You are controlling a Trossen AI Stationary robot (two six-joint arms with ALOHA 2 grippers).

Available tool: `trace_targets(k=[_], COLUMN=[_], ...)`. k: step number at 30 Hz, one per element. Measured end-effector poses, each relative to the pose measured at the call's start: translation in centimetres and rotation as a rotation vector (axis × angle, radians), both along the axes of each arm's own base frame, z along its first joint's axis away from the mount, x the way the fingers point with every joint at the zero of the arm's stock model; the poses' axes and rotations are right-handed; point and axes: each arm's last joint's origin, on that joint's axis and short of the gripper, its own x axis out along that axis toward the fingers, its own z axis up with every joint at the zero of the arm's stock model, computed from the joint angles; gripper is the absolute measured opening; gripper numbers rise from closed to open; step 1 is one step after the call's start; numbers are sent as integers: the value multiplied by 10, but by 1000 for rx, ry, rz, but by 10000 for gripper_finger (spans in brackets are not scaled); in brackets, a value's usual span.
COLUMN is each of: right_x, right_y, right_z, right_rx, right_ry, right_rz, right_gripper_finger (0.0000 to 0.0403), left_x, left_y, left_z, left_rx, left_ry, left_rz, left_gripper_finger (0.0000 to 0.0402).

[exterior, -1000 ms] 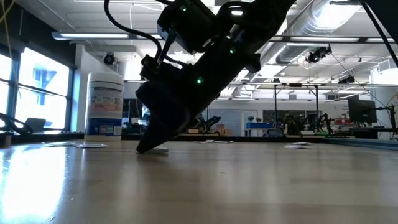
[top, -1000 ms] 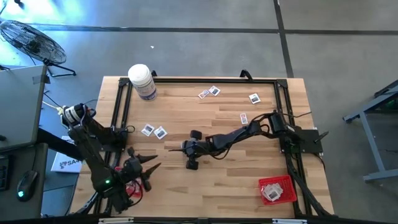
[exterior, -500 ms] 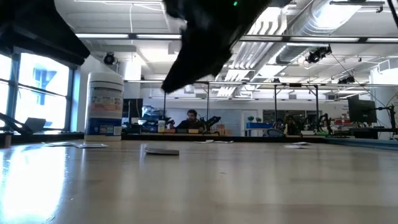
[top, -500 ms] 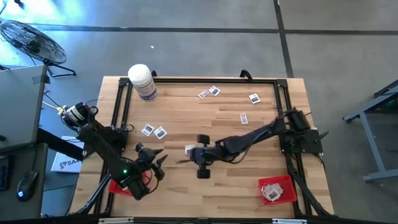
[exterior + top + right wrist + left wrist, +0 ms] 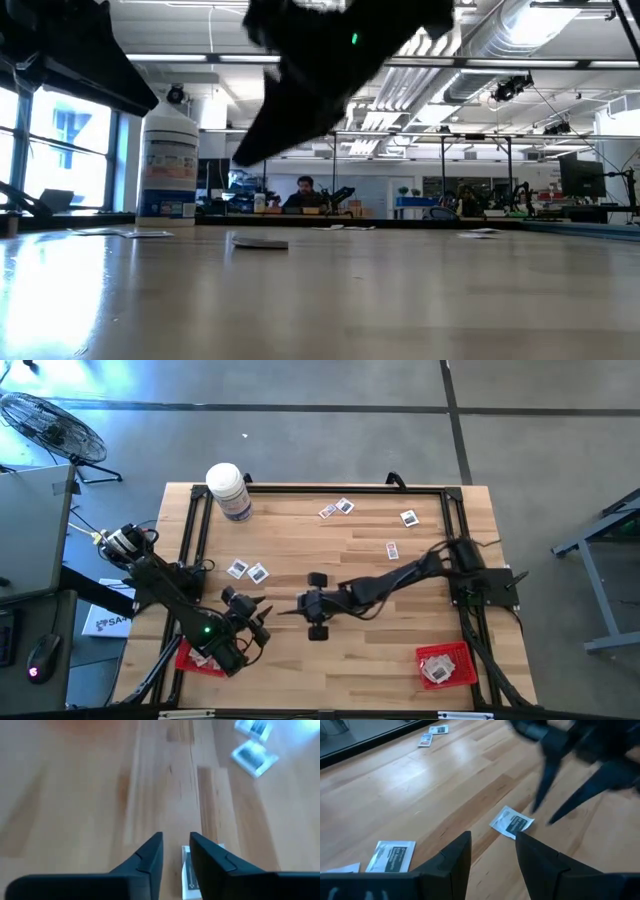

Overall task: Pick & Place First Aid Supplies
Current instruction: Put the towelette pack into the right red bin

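One white packet [image 5: 511, 824] lies flat on the wood mid-table, also seen in the low view [image 5: 260, 242] and under my right fingers [image 5: 187, 870]. My right gripper [image 5: 176, 850] hovers just above it, open by a narrow gap, fingers slanting down toward the table's left [image 5: 543, 816]. My left gripper [image 5: 492, 860] is open, a short way left of that packet [image 5: 258, 618], touching nothing. Two more packets [image 5: 248, 571] lie flat farther left, and several lie scattered toward the far edge [image 5: 337, 508].
A large white bottle [image 5: 228, 490] stands at the far left corner. One red tray [image 5: 445, 665] with packets sits near right; another red tray [image 5: 195, 658] is partly under my left arm. A black frame [image 5: 300, 488] rims the table. Bare wood lies between the grippers and the near edge.
My right gripper, with its fingertips down on the table at the packet a second ago, has risen clear; the packet stayed flat on the wood. My left arm has dipped and shifted a little, keeping its gripper close to that packet.
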Motion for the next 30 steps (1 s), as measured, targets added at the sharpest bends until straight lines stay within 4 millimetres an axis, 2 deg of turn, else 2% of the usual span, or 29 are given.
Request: trace_targets(k=[5, 9, 18, 27, 30], right_x=[12, 14, 14, 13, 12], right_y=[-17, -21, -24, -25, -22], right_z=[-35, -51, -56, -57, -55], right_rx=[33, 60, 72, 69, 90], right_ry=[46, 87, 108, 116, 117], right_rz=[-5, 14, -12, -47, -61], right_gripper_finger=[102, 100, 74, 7, 6], left_x=[0, 0, 0, 0, 1], left_y=[0, 0, 0, 0, -1], left_z=[0, 0, 0, 0, 0], left_rx=[-2, 0, -1, 0, -3], left_ry=[4, 13, 19, 11, 9], left_rz=[-2, -5, -9, -8, -8], left_gripper_finger=[152, 152, 152, 152, 152])
